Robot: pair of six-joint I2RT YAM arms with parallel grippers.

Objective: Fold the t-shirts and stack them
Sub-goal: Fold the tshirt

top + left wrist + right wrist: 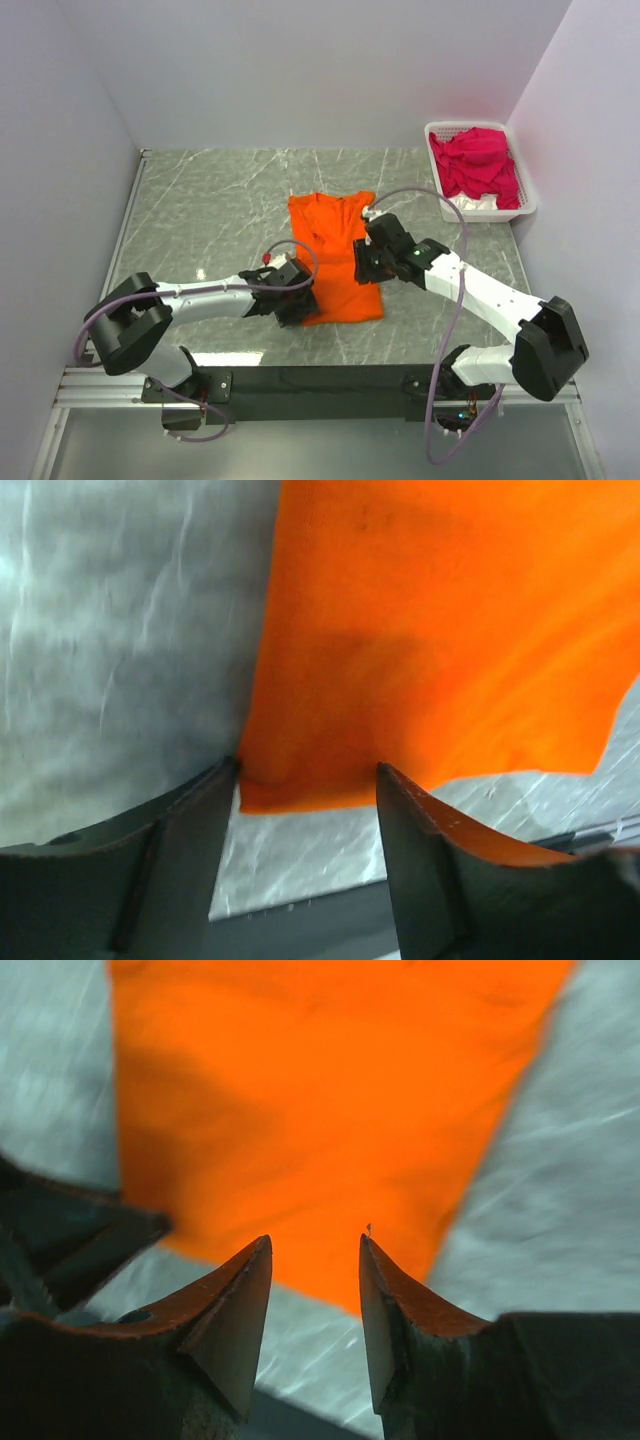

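Grey marble table (200, 190) — orange t-shirt (335, 260) flat mid-table, white basket (465, 124) far right.

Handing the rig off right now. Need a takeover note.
Left gripper: open, at the near-left corner of the orange t-shirt, gripping nothing.
Right gripper: open, over that shirt's right edge, gripping nothing.
The orange t-shirt lies flat on the table, seemingly folded to a narrow strip, collar far.
The pink t-shirts are bunched in the white basket, far right.
Done: side folds, apparently.
Left: finish the orange one, then fold and stack the pink.
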